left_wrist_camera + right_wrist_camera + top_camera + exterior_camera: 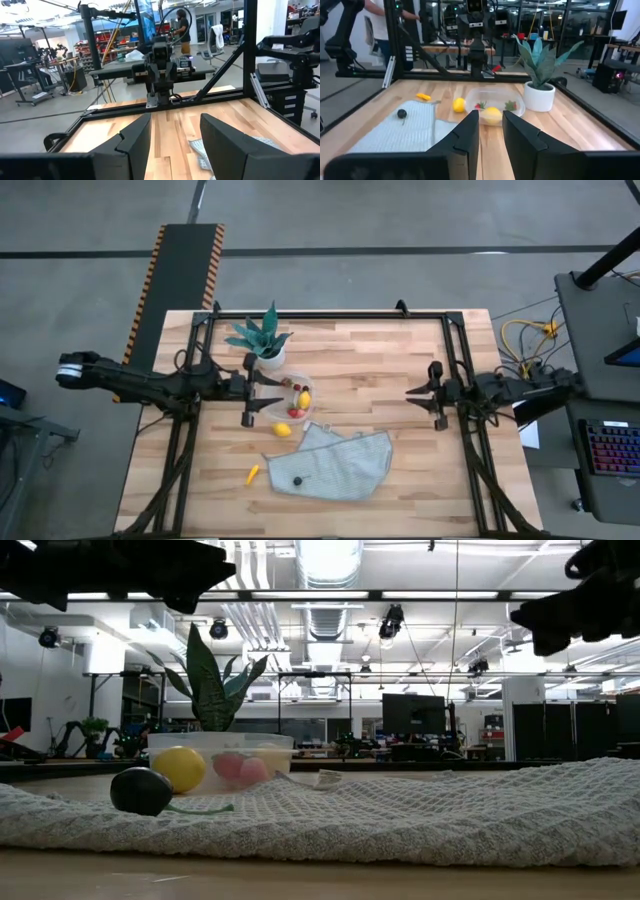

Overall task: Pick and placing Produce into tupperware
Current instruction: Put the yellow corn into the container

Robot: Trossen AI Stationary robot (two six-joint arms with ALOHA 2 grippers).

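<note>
Open wood spans the table (400, 380) from centre to three o'clock. At ten o'clock the potted plant (262, 340) crowds the tupperware (297, 395); the grey cloth (340, 462) covers six o'clock.

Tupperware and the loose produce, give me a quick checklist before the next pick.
1. Tupperware upright, mouth unobstructed: ok.
2. Some produce already inside it: ok, a yellow piece and red ones.
3. Pieces left outside: not ok; lemon beside the tupperware, orange piece on bare wood, dark berry on the grey cloth.
4. Left gripper empty, jaws open: ok.
5. Right gripper empty, jaws apart: ok.
6. Potted plant close behind the tupperware: not ok.
</note>
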